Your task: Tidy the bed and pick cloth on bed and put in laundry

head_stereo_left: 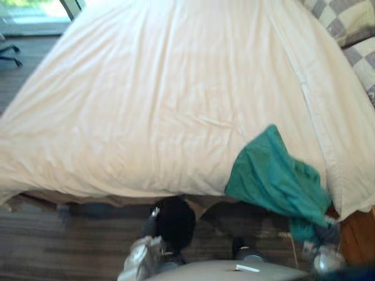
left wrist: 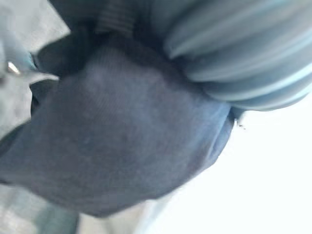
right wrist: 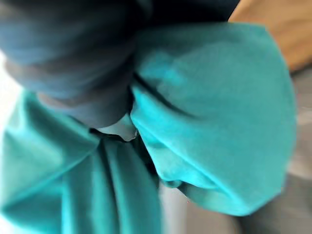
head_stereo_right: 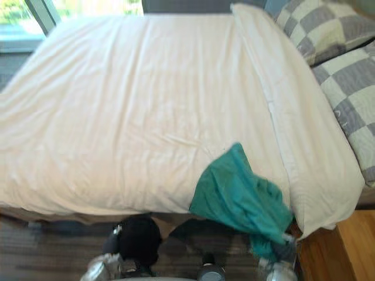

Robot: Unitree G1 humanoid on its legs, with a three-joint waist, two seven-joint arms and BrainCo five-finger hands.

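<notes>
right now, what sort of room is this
Most likely a bedroom: a wide cream-covered bed, checked pillows at its head, and a teal cloth draped over its near edge.

A duvet (head_stereo_left: 164, 99) lay spread over the bed (head_stereo_left: 99, 200), reaching its near edge. Two pillows (head_stereo_right: 345, 99) lay at the bed's far right, one behind the other, to the right of the duvet. A cloth (head_stereo_left: 275, 175) lay on the duvet's near right corner and hung over the edge toward the floor (head_stereo_right: 345, 246). Left of it, before the near edge and below the duvet, hung a bundle (head_stereo_left: 174, 223) of cloth. A window (head_stereo_right: 17, 17) stood behind the bed's far left corner, and a chair (head_stereo_left: 9, 52) stood on the floor just before it.
</notes>
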